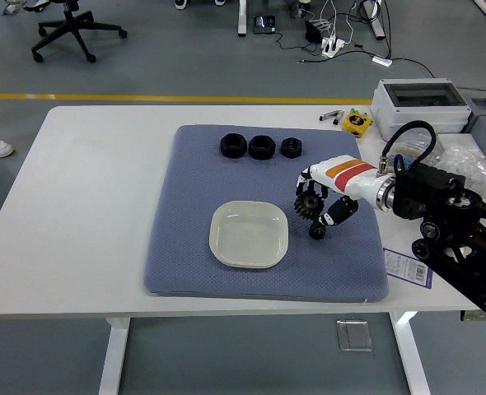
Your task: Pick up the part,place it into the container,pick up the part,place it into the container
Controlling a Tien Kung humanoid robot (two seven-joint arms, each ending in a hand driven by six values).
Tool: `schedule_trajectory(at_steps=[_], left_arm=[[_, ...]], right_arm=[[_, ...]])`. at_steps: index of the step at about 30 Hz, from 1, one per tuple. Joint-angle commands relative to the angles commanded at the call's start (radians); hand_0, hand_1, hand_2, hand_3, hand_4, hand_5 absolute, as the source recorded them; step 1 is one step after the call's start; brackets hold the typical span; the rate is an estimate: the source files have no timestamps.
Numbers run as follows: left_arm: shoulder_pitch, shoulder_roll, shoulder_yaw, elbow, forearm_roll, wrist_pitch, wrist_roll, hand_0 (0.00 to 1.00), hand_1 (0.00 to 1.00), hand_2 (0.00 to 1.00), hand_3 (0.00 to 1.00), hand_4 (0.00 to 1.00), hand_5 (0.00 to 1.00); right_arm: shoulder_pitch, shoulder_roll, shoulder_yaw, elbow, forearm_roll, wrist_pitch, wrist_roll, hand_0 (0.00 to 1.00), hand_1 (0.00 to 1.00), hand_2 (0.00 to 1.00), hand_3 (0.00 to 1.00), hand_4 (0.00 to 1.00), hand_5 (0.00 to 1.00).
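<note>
Right of the dish, the right hand (319, 206) pinches a black gear (310, 203) well above the blue mat (193, 177) — carrying step. Next: travel left over the white dish (249, 234) and release. A second gear (317, 231) lies beneath the hand.

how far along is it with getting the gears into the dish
Nothing is delivered: the white dish on the blue mat is empty. In hand: the right hand grips one black gear, held short of the dish's right rim. Left: drop it in, then fetch the smaller gear lying on the mat under the hand.
</note>
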Motion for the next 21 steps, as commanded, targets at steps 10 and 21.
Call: schedule_trajectory(at_steps=[10, 21], left_arm=[[-0.002, 0.000, 0.014, 0.000, -0.010, 0.002, 0.000, 0.878, 0.849, 0.875, 0.640, 0.594, 0.741], [-0.004, 0.000, 0.033, 0.000, -0.026, 0.005, -0.003, 0.878, 0.851, 0.876, 0.640, 0.593, 0.738]], right_arm=[[0.108, 0.135, -0.105, -0.044, 0.023, 0.004, -0.006, 0.403, 0.420, 0.475, 0.460, 0.438, 0.124], [0.141, 0.198, -0.172, -0.130, 0.028, 0.108, -0.078, 0.612, 0.634, 0.749, 0.872, 0.945, 0.275]])
